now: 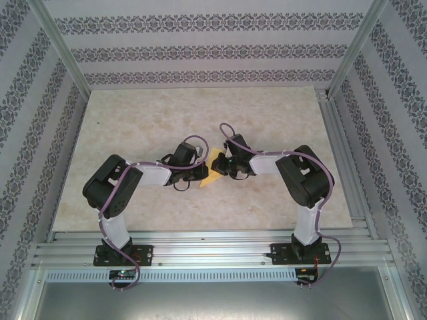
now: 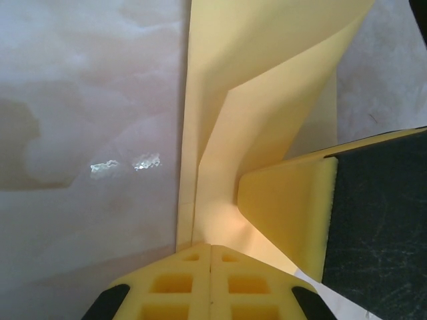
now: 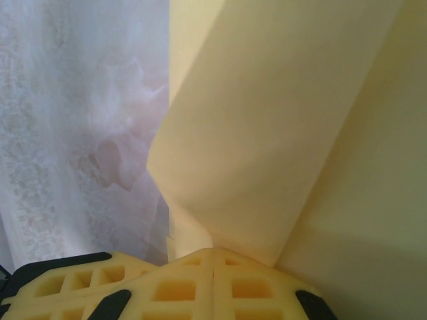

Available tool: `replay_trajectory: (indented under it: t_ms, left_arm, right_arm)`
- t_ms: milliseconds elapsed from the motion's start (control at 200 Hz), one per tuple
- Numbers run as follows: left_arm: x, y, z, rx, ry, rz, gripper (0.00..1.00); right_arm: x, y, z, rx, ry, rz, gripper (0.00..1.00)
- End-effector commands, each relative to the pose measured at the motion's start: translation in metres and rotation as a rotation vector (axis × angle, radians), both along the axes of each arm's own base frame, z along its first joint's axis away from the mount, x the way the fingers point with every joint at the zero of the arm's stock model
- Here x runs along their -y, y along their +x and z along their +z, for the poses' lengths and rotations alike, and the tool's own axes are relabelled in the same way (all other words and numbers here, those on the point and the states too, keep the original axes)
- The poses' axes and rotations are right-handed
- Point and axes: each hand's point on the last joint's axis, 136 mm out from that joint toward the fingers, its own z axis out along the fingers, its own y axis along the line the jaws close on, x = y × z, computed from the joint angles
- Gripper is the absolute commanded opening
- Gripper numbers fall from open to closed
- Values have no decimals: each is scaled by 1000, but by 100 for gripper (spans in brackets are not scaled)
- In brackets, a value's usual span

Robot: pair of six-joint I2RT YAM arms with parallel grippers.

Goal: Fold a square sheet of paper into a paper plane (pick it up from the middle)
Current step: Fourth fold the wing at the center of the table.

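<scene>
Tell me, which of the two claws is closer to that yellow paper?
Neither left nor right: it's a tie. The left gripper is shut on the paper from its left side. The right gripper is shut on it from the right, so both touch it.

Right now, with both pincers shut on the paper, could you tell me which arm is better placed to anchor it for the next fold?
Probably the left: the left pincer is shut on the paper at its creased edge, while the right pincer pinches a loose, curling flap it could likely swing over.
</scene>
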Motion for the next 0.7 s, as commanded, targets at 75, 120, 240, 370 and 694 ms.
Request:
replay_trajectory:
  t_ms: [75, 120, 240, 370, 694]
  left_arm:
    - [-19, -16, -32, -100, 94, 5, 5]
    - [-19, -16, -32, -99, 92, 4, 5]
    - [-18, -16, -31, -100, 91, 2, 4]
    - [-17, -15, -30, -97, 89, -1, 4]
    - [-17, -18, -32, -107, 94, -15, 4]
  right_arm:
    - [1, -3, 18, 38, 18, 19, 0]
    - [0, -4, 23, 48, 32, 22, 0]
    - [3, -5, 15, 35, 17, 18, 0]
    - [7, -6, -9, -6, -19, 8, 0]
    - [8, 17, 30, 103, -1, 10, 0]
